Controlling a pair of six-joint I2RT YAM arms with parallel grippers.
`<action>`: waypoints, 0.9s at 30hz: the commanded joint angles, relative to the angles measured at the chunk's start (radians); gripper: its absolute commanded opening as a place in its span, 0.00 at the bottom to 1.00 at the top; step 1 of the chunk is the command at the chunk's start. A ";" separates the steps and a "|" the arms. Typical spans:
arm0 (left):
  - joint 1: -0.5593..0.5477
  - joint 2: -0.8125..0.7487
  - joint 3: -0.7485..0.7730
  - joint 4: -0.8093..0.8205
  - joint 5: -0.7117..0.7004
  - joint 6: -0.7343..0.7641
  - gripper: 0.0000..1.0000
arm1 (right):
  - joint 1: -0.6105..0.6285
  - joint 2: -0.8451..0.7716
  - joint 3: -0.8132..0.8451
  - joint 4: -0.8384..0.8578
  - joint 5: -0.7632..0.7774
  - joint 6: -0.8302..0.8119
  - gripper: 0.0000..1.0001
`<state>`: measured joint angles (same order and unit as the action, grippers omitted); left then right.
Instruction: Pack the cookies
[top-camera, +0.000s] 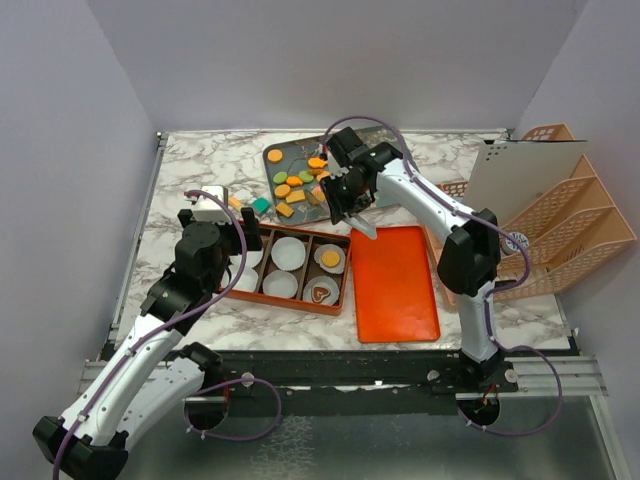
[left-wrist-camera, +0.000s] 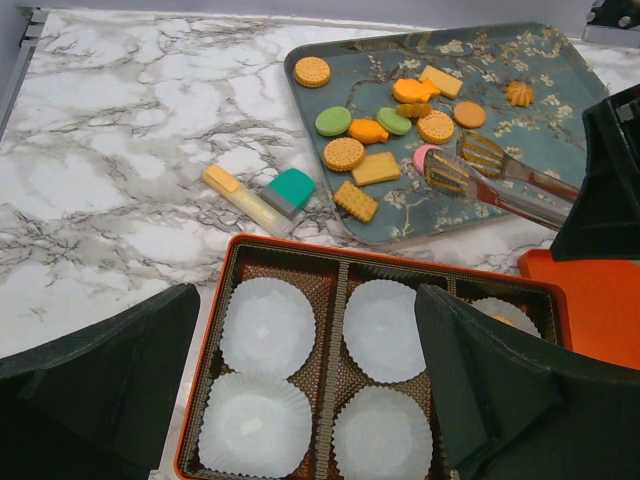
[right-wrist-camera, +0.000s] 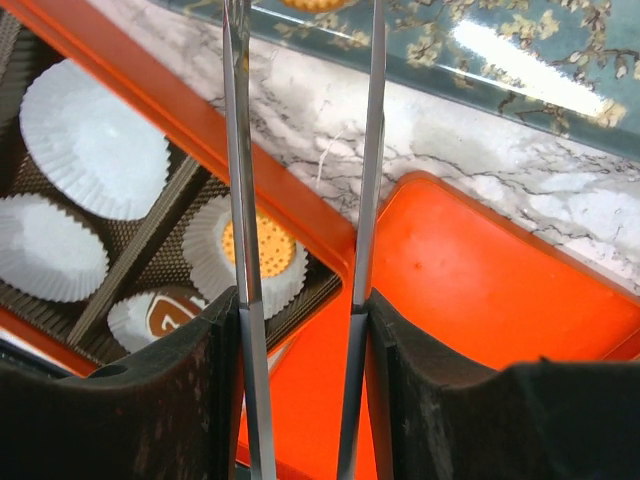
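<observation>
Cookies (left-wrist-camera: 343, 153) mostly on flowered tray (left-wrist-camera: 560, 70), far middle of marbled surface (top-camera: 200, 160); two in orange box (left-wrist-camera: 300, 248). Left fingers (left-wrist-camera: 90, 380) wide apart, empty; right fingers (right-wrist-camera: 130, 400) clamp tongs (right-wrist-camera: 240, 200). Plain grey walls (top-camera: 60, 150).

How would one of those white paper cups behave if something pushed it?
The cup looks thin and pleated, so it is probably very light and floppy; its wall would likely crumple rather than resist. It sits empty in the box, so a nudge might slide or flip it.
</observation>
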<state>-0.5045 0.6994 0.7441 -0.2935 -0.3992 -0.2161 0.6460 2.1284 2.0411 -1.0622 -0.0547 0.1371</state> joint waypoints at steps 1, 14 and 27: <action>-0.003 0.002 -0.009 0.015 0.023 0.005 0.98 | 0.004 -0.108 -0.079 0.081 -0.088 -0.024 0.20; -0.002 -0.001 -0.008 0.004 -0.004 0.004 0.99 | 0.092 -0.293 -0.327 0.156 -0.135 -0.099 0.18; 0.010 -0.064 -0.015 0.008 -0.117 -0.011 0.99 | 0.213 -0.273 -0.381 0.165 -0.142 -0.128 0.18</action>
<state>-0.5030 0.6682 0.7437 -0.2935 -0.4503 -0.2199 0.8299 1.8511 1.6588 -0.9321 -0.1738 0.0311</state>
